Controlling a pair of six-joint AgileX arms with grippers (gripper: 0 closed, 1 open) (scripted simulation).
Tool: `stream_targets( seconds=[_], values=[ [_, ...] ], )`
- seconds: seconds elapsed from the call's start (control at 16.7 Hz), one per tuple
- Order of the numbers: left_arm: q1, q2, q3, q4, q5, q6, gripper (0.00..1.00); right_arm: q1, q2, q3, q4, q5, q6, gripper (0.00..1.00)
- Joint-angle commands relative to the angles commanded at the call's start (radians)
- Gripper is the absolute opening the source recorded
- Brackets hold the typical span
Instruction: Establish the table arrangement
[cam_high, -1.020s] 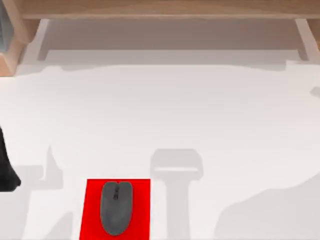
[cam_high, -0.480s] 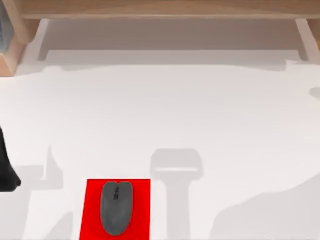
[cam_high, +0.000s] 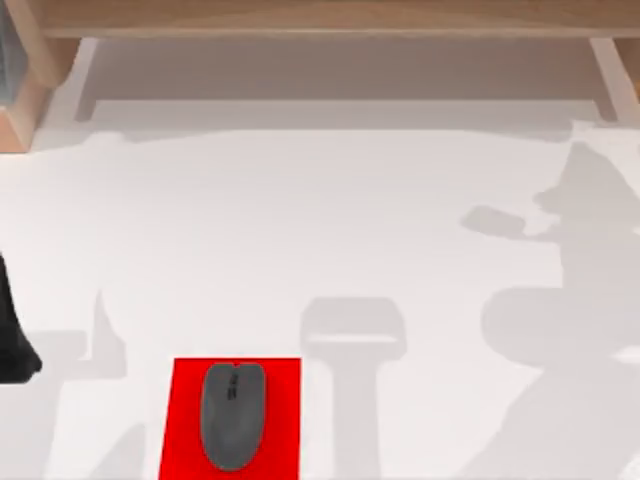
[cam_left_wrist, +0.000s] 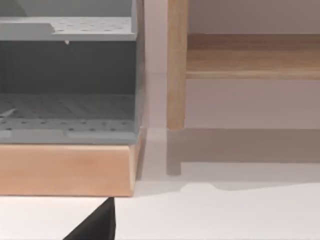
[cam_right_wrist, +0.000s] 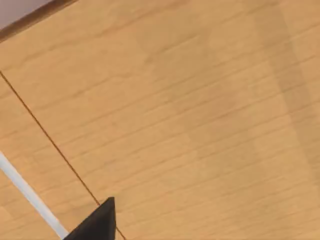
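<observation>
The white table (cam_high: 330, 230) spans the top view. At its front edge lies a small red mat (cam_high: 175, 420) with a grey computer mouse (cam_high: 232, 415) resting on it. My left arm (cam_high: 12, 345) is a dark shape at the table's left edge, well left of the mat. A black corner of my left gripper (cam_left_wrist: 97, 226) shows in the left wrist view, just above the white tabletop (cam_left_wrist: 215, 215). In the right wrist view a black corner of my right gripper (cam_right_wrist: 97, 222) hangs in front of a light wooden surface (cam_right_wrist: 190, 110).
A light wooden frame (cam_high: 320, 20) runs along the back of the table. At the back left stands a grey perforated shelf unit (cam_left_wrist: 65, 80) on a wooden base (cam_left_wrist: 65, 170), next to a wooden post (cam_left_wrist: 176, 65). Arm shadows (cam_high: 560, 330) lie over the table's right side.
The shadows on the table's right side have grown and shifted towards the back and the middle. Mouse, mat and left arm have not moved.
</observation>
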Motion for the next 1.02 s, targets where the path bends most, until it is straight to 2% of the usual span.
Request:
stream_targets(
  seconds=[0.66, 1.02],
  values=[
    [0.000, 0.000, 0.000, 0.000, 0.000, 0.000, 1.00, 0.244, -1.298, -0.619, -0.555, 0.165, 0.780, 1.00],
    [0.000, 0.000, 0.000, 0.000, 0.000, 0.000, 1.00, 0.323, -1.743, -0.893, -0.754, 0.222, 1.058, 1.00]
  ],
)
